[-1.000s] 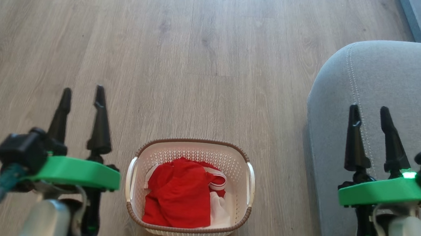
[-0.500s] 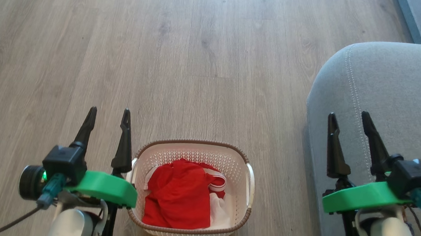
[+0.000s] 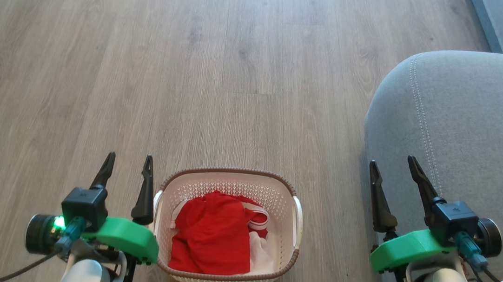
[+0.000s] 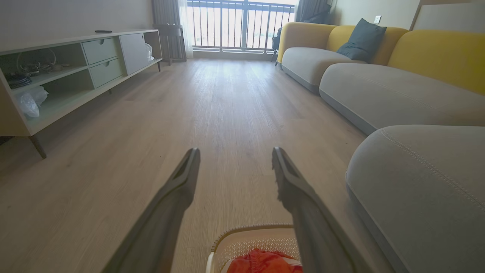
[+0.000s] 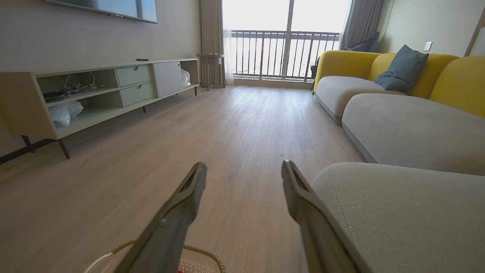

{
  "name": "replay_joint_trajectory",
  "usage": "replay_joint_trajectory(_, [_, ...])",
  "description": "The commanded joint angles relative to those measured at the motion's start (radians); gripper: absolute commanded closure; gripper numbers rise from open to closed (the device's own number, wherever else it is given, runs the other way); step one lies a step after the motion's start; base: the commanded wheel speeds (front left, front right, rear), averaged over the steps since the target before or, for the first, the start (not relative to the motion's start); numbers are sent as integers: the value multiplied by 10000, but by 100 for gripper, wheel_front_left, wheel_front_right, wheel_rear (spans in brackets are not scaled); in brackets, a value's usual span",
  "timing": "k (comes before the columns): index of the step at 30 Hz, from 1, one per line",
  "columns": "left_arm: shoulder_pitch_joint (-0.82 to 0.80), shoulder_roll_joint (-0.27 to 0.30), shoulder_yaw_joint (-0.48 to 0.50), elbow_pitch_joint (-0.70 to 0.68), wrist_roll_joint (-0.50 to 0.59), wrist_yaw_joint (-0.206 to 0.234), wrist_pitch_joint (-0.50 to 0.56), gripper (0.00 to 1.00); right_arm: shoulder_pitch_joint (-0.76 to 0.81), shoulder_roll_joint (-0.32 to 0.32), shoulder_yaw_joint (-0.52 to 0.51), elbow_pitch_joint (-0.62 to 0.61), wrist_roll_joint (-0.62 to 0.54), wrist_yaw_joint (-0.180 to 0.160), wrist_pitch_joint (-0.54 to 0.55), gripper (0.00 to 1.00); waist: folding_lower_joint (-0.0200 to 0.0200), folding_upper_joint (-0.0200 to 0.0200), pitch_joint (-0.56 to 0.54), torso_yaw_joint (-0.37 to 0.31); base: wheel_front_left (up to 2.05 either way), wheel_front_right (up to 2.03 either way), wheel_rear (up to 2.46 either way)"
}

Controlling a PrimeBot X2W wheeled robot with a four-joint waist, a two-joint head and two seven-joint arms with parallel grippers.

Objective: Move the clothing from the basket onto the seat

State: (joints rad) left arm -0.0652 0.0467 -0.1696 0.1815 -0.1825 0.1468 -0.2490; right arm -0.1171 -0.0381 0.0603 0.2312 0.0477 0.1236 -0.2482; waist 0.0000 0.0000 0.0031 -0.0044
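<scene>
Soft bright red fabric clothing [image 3: 213,239] with white-striped trim and a white part, heaped inside a small rectangular white perforated plastic basket [image 3: 228,187] with a brown woven-look rim. The basket stands on a pale wood-plank floor [image 3: 222,63], near but apart from a large grey fabric-upholstered seat [image 3: 477,127] with a double stitched seam, to the robot's right. Beside the basket's left handle, the left gripper [image 3: 130,156], dark fingers spread, empty. At the seat's rounded edge, the right gripper [image 3: 391,159], fingers spread, empty.
</scene>
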Motion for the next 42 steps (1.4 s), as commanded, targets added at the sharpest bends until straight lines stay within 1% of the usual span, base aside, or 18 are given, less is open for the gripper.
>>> replay_joint_trajectory(1, [-403,41,298,-289,139,-13,-128,0,-600,-122,229,-301,-147,71,-136,0,0,0,8,-7,0,0,0])
replay_joint_trajectory(8, [-397,38,272,-223,-53,-170,-128,0,-663,-122,245,-188,-68,71,-136,0,0,0,53,-20,0,0,0])
replay_joint_trajectory(10, [-363,37,232,-20,-337,-317,-128,0,-667,-122,244,-176,-41,71,-136,0,0,0,65,-30,0,0,0])
replay_joint_trajectory(14, [-388,37,248,179,-527,-462,-128,0,-627,-122,207,-61,16,71,-136,0,0,0,185,-69,0,0,0])
replay_joint_trajectory(16, [-413,37,196,341,-604,-648,-128,0,-604,-122,135,110,83,71,-136,0,0,0,438,-122,0,0,0])
replay_joint_trajectory(19, [-540,36,142,645,-582,-809,-128,0,-657,-122,21,241,231,71,-136,0,0,0,913,-170,0,0,0])
replay_joint_trajectory(23, [-870,36,128,1150,-532,-1054,-128,0,-802,-122,-81,375,226,71,-136,0,0,0,1851,-300,0,0,0])
replay_joint_trajectory(26, [-1225,36,85,1617,-342,-1339,-128,0,-910,-122,-147,385,249,71,-136,0,0,0,2694,-420,0,0,0])
replay_joint_trajectory(32, [-2296,43,18,2939,392,-1900,-128,0,-1173,-122,-186,267,336,71,-136,0,0,0,4568,-752,0,0,0])
replay_joint_trajectory(35, [-2985,183,-35,3701,848,-2111,-128,0,-1324,-122,-151,124,441,71,-136,0,0,0,5465,-988,0,0,0])
replay_joint_trajectory(39, [-3966,507,-240,4585,1318,-2334,-128,0,-1541,-122,-47,-157,660,71,-136,0,0,0,6547,-1345,0,0,0])
replay_joint_trajectory(40, [-3966,507,-240,4585,1318,-2334,-128,0,-1541,-122,-47,-157,660,71,-136,0,0,0,6547,-1345,0,0,0])
replay_joint_trajectory(42, [-4430,684,-337,5081,1454,-2421,-128,0,-1646,-122,60,-312,779,71,-136,0,0,0,7043,-1554,0,0,0])
